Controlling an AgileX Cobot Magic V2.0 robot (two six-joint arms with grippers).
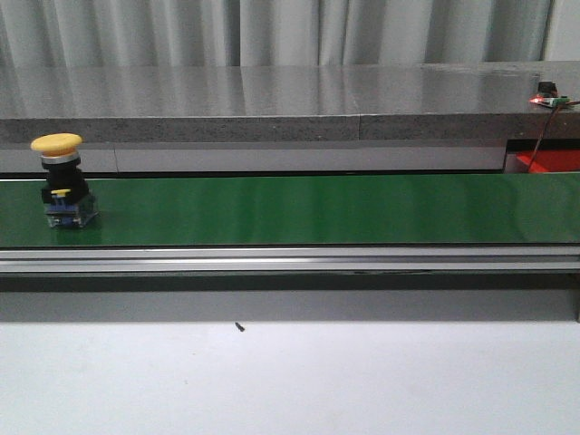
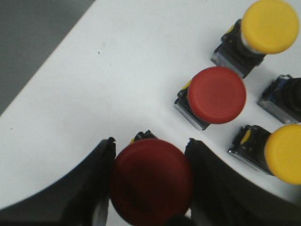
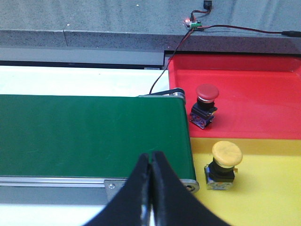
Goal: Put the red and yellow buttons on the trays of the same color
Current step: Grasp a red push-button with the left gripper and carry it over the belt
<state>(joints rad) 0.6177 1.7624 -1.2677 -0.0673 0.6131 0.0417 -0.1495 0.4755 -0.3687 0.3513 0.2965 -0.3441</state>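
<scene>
In the left wrist view my left gripper (image 2: pixel 150 141) is shut on a red button (image 2: pixel 151 181), its dark fingers (image 2: pixel 94 183) pressed against both sides of the cap above a white table (image 2: pixel 94 94). Another red button (image 2: pixel 216 95) and two yellow buttons (image 2: pixel 269 26) (image 2: pixel 284 153) stand close by. In the front view a yellow button (image 1: pixel 59 181) stands upright at the left end of the green belt (image 1: pixel 317 208). My right gripper (image 3: pixel 151 157) is shut and empty over the belt's end. Beside it, the red tray (image 3: pixel 263 94) holds a red button (image 3: pixel 206 106) and the yellow tray (image 3: pixel 268 197) holds a yellow button (image 3: pixel 224 165).
A dark button body (image 2: pixel 287 96) lies among the loose buttons. A grey stone ledge (image 1: pixel 272 100) runs behind the belt, with a small circuit board and wires (image 3: pixel 195 24) on it. The belt's metal rail (image 1: pixel 290 261) borders the white table (image 1: pixel 290 381) in front.
</scene>
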